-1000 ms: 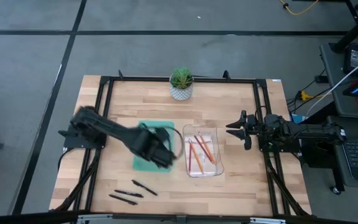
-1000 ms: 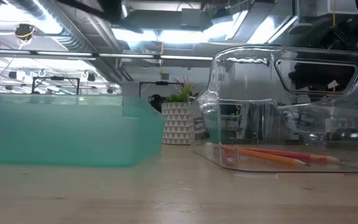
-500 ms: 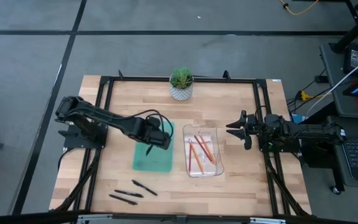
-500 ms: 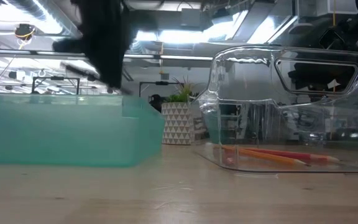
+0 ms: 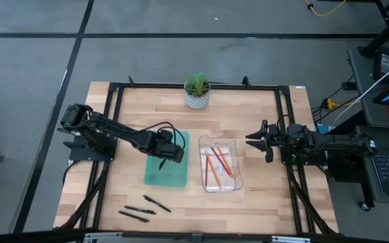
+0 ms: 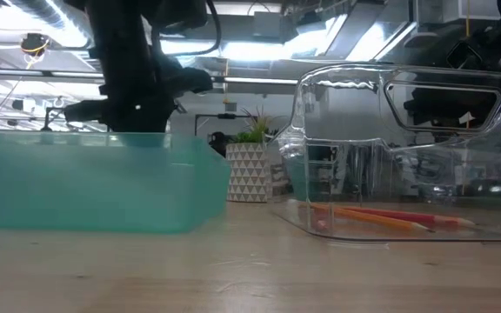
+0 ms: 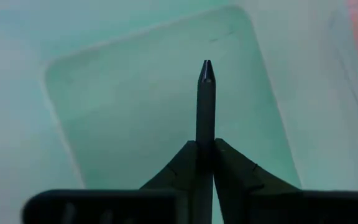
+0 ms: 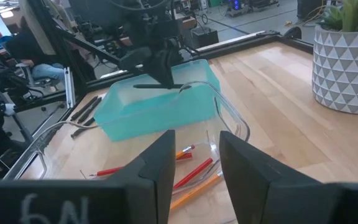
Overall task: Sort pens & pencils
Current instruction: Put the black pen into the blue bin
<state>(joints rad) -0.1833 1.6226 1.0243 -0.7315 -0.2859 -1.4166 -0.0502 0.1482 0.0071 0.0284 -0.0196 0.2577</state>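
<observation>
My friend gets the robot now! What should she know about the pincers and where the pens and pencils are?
Left pincer: shut on one thin black pen, held above the open teal plastic bin.
Right pincer: open, waiting beside the clear plastic tray.
Done: four orange and red pencils lie in the clear tray.
Left: drop this pen into the teal bin, then fetch the other black pens lying on the wooden table near its front edge.

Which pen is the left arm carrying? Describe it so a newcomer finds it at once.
Start at the green bin mid-table. Above it the left pincer grips a black pen. Unlike the pens on the table near the front edge, it is in the air.
</observation>
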